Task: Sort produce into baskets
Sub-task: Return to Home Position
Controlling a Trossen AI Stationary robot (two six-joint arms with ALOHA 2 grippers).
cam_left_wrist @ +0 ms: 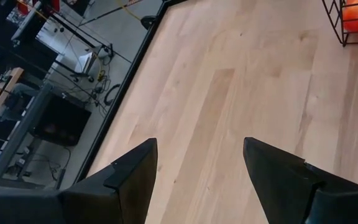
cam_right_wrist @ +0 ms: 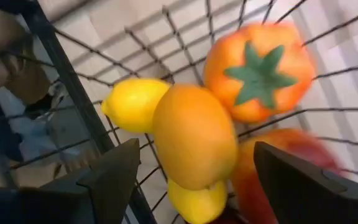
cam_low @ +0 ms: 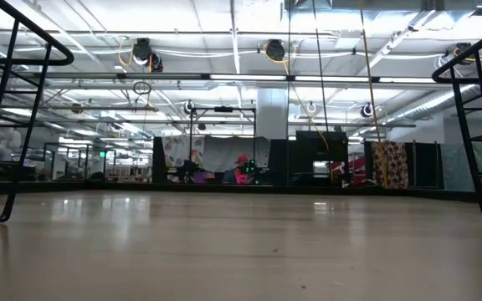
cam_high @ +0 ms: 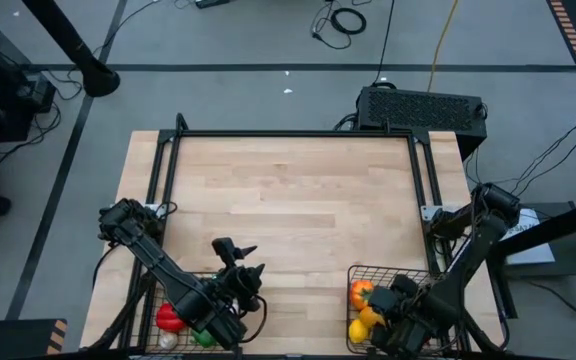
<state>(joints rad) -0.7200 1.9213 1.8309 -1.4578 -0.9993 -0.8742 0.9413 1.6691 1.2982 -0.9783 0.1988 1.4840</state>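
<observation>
- Right wrist view: right gripper (cam_right_wrist: 197, 152) released, dark fingers spread wide and clasping nothing, poised just above a heap of toy produce.
- Directly beneath: smooth round orange fruit (cam_right_wrist: 194, 124), touching a yellow lemon (cam_right_wrist: 132, 102) on one side and an orange tomato with a green star-shaped stalk (cam_right_wrist: 257, 71) on the other.
- Lower in the heap: second yellow lemon (cam_right_wrist: 197, 202) and red apple (cam_right_wrist: 284, 168).
- All five inside the right square black wire-mesh basket (cam_right_wrist: 73, 93), on the right at the arms' edge of the pale wooden table top (cam_high: 288, 190).
- Left gripper (cam_left_wrist: 199, 149) also released and empty, over bare wood by the left square black wire-mesh basket (cam_high: 196, 277).
- In that basket, partly hidden by the left arm: red piece (cam_high: 168, 317), green piece (cam_high: 205, 338), whitish piece (cam_high: 168, 342).
</observation>
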